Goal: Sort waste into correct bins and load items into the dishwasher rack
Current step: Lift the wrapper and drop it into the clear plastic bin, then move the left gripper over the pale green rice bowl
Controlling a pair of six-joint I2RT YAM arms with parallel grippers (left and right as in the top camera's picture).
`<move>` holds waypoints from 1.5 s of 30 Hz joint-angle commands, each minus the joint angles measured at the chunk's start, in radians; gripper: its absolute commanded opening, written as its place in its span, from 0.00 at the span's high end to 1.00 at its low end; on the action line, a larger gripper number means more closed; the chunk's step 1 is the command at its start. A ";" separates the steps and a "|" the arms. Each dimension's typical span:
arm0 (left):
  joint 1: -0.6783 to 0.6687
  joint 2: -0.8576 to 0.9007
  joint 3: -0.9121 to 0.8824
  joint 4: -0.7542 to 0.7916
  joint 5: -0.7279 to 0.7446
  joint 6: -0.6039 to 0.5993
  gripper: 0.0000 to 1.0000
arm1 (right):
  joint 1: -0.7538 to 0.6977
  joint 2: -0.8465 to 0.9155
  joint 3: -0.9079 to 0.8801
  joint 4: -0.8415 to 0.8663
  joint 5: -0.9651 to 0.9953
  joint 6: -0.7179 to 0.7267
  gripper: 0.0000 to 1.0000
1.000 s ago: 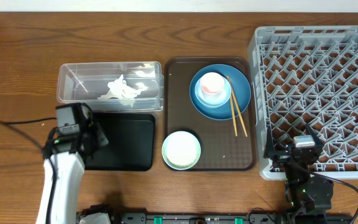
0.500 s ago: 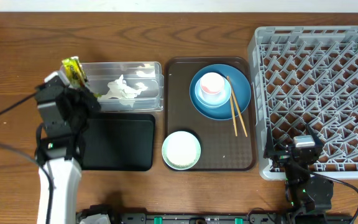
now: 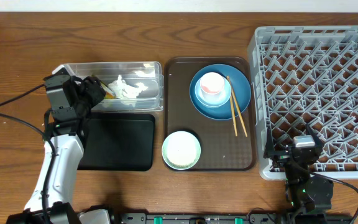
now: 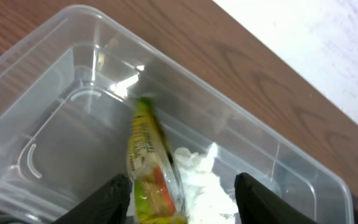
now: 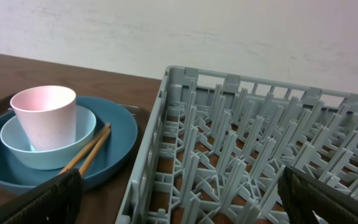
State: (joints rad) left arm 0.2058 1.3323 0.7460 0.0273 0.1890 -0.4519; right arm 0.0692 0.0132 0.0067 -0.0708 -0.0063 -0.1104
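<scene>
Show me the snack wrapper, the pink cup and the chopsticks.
snack wrapper (image 4: 149, 168), left wrist view, middle of its printed face.
pink cup (image 5: 44, 115), right wrist view, its side wall.
chopsticks (image 5: 89, 149), right wrist view, mid-length.

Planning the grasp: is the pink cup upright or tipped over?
Upright. The pink cup stands mouth up inside the light-blue bowl, which sits on the blue plate.

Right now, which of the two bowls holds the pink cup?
The small light-blue bowl on the blue plate holds the pink cup; the pale green bowl sits apart, with no cup.
</scene>
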 commanded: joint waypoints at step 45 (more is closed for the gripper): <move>-0.507 -0.289 0.234 -1.092 0.079 0.054 0.60 | 0.011 -0.001 -0.001 -0.004 0.006 -0.003 0.01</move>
State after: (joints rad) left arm -0.2928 1.0214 0.8890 -1.0664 0.3122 -0.4107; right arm 0.0692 0.0132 0.0067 -0.0708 -0.0067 -0.1104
